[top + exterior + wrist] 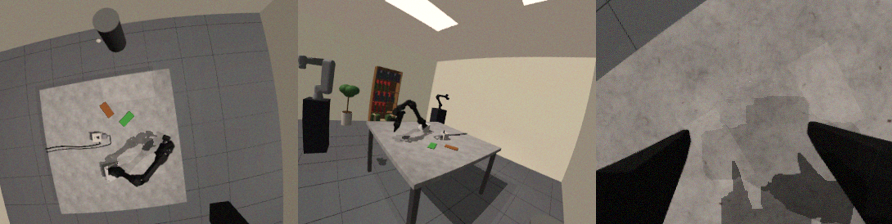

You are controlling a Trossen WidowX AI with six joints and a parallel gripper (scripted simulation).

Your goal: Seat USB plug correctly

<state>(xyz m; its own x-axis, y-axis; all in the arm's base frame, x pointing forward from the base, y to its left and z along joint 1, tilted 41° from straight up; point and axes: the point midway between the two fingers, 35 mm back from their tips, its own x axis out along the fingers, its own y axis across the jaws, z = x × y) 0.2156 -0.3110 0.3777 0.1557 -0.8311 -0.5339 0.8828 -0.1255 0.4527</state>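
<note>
- Top view: the power cube (pixel 97 137) (pixel 444 136) is on the left of the desk (pixel 164 102) (pixel 396 151) (pixel 846 30), well apart from the jaws, which are towards the right edge. A low, hasty swing back left could catch the cable (pixel 78 147) (pixel 458 134) looping beside the cube and drag both.
- The green block (pixel 126 118) (pixel 432 145) and orange block (pixel 106 109) (pixel 451 147) lie on the far side; a wide sweep of the arm (pixel 152 165) (pixel 409 104) might push them edgeward.
- Exterior view: the USB plug (pixel 444 132) seems to be the small dark upright shape on the cube. Its facing and depth are too small to tell, so a wrong guess at the turn would jam it again. Pulling hard could lift the cube as well.
- Wrist view: the jaws stand wide apart with nothing between them, over bare surface and shadows. With neither plug nor socket in sight, the approach could come in misaligned.
</note>
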